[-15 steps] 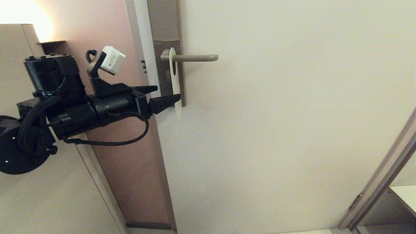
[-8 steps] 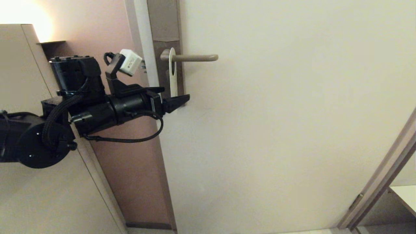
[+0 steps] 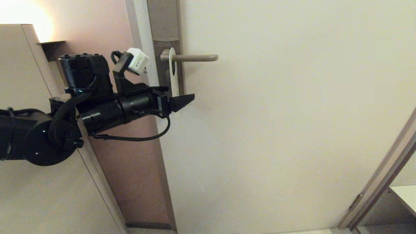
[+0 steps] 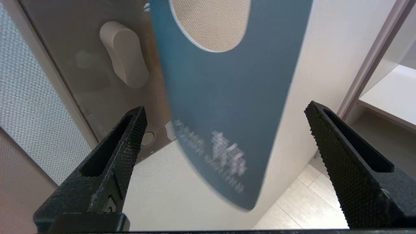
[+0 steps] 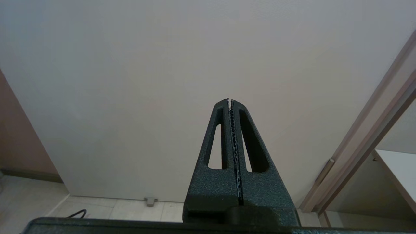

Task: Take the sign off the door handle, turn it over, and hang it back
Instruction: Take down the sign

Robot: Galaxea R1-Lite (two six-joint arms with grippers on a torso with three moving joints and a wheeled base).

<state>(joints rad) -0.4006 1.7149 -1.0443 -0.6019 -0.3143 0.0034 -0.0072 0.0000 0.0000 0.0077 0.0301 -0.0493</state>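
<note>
Moved closer to the door since a second ago, the left claw (image 3: 177, 92) is now set wide open around the bottom of the sign (image 3: 173, 74), and nothing is held. Its blue face (image 4: 224, 97) is seen between the fingers (image 4: 130, 136). The sign is hung on the door handle (image 3: 191, 58), beside the brown plate (image 3: 164, 22). The pale door (image 3: 276, 113) is seen ahead, with tiled floor (image 5: 107, 208) below. The right claw (image 5: 230, 107) is kept shut on nothing.
</note>
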